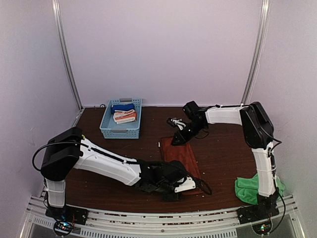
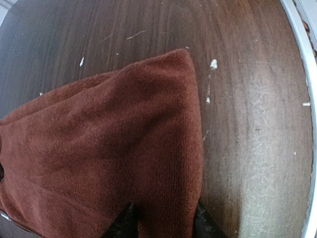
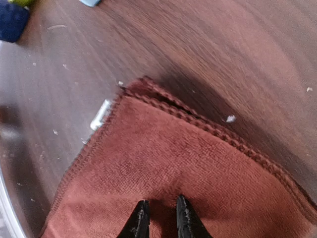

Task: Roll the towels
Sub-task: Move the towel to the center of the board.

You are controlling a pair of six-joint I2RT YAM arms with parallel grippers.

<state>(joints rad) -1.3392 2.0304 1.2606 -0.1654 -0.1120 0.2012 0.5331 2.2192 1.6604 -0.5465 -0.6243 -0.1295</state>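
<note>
Towels, two: one rust towel (image 1: 179,154) and one green towel (image 1: 245,191). Basket (image 1: 120,133), one, holding two folded cloths: one blue cloth (image 1: 123,107), one striped cloth (image 1: 125,117). Robot arms, two: left arm (image 1: 109,163), right arm (image 1: 225,115). Table (image 1: 223,148), one.

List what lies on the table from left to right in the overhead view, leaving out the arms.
basket → rust towel → green towel
</note>
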